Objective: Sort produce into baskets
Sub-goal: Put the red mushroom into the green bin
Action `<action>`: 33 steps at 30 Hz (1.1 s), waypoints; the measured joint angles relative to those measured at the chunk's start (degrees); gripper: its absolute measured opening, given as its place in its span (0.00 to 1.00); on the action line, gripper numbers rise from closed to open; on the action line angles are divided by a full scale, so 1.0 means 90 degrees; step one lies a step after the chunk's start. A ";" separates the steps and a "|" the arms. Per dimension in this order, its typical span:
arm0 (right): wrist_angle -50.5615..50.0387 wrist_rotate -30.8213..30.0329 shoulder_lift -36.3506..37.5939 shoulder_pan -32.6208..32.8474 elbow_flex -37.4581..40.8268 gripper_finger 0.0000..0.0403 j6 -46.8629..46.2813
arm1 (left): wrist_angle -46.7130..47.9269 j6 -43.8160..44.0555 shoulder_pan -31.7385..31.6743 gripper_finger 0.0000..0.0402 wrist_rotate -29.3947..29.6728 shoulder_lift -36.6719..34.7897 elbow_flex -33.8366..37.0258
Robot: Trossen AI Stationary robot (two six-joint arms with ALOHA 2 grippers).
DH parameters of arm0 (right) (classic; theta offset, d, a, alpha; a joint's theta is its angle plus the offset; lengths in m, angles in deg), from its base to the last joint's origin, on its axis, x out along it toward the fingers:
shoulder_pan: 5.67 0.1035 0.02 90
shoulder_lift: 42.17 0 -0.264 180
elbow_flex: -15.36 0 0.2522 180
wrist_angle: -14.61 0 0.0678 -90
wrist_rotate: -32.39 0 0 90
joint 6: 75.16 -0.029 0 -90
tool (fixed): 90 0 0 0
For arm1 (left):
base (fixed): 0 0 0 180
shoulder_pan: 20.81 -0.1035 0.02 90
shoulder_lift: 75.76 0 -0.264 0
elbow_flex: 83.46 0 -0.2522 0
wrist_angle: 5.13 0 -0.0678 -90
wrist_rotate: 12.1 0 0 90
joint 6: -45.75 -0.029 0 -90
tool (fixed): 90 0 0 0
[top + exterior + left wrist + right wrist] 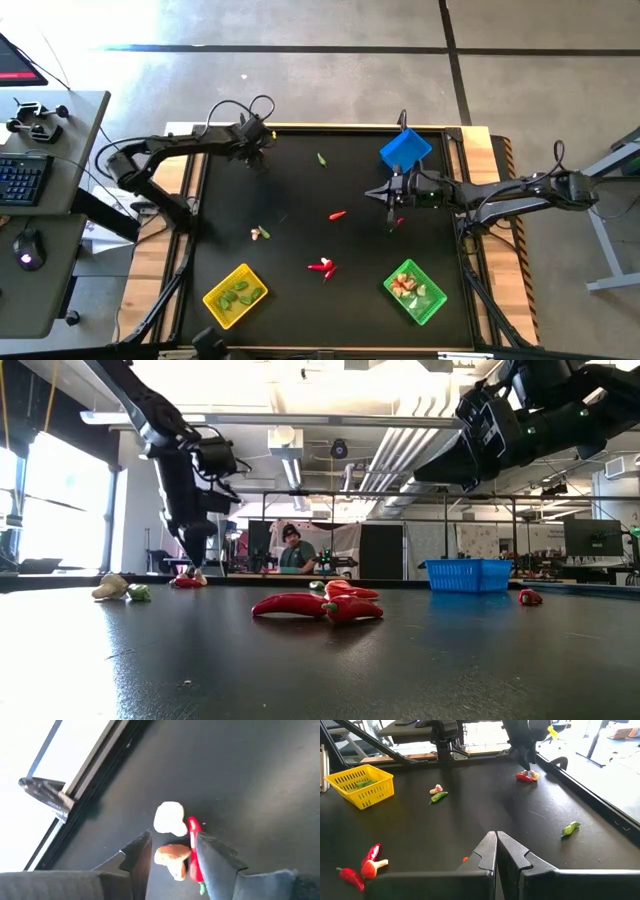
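Left gripper at the table's far-left corner, fingers apart, straddling a small cluster on the black tabletop: a whitish bulb piece, a tan mushroom-like piece and a thin red chili piece touching one finger.

Right gripper shut, empty, hovering mid-right near the blue plastic basket. Yellow basket and bright green basket sit at the near edge; more red chilies lie mid-table.

Risk: closing here could grab mixed pieces at once, or pinch the chili sideways and flick it away, because they lie packed together.

The chili's lower end is visible beside the finger. From the high view the cluster is too small to make out.
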 joint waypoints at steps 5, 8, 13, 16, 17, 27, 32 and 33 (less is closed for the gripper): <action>-0.0007 0.0000 -0.0002 0.0000 0.0000 0.00 0.0000 | -0.0176 0.0208 -0.0085 0.39 0.0612 0.0287 0.0000; -0.0005 0.0000 -0.0002 0.0000 0.0000 0.00 0.0000 | -0.0364 0.0203 -0.0161 0.39 0.0672 0.0467 -0.0002; -0.0005 0.0000 -0.0002 0.0000 0.0000 0.00 -0.0019 | -0.0634 0.0198 -0.0244 0.39 0.0449 0.0738 -0.0002; -0.0005 -0.0002 -0.0002 0.0000 0.0000 0.00 -0.0019 | -0.0850 0.0177 -0.0242 0.39 0.0439 0.0800 -0.0002; -0.0005 -0.0009 -0.0002 0.0000 0.0000 0.00 -0.0021 | -0.0908 0.0106 -0.0242 0.39 0.0415 0.0815 -0.0002; -0.0115 -0.0253 -0.0002 0.0000 0.0000 0.00 -0.0053 | -0.0958 -0.0409 -0.0194 0.09 0.0372 0.0820 -0.0002; -0.0145 -0.0253 -0.0002 0.0000 0.0000 0.00 -0.0064 | -0.0895 -0.0465 -0.0154 0.03 0.0363 0.0773 -0.0002; -0.0147 -0.0251 -0.0002 0.0000 0.0000 0.00 -0.0066 | -0.0885 -0.0465 -0.0120 0.03 0.0348 0.0740 -0.0002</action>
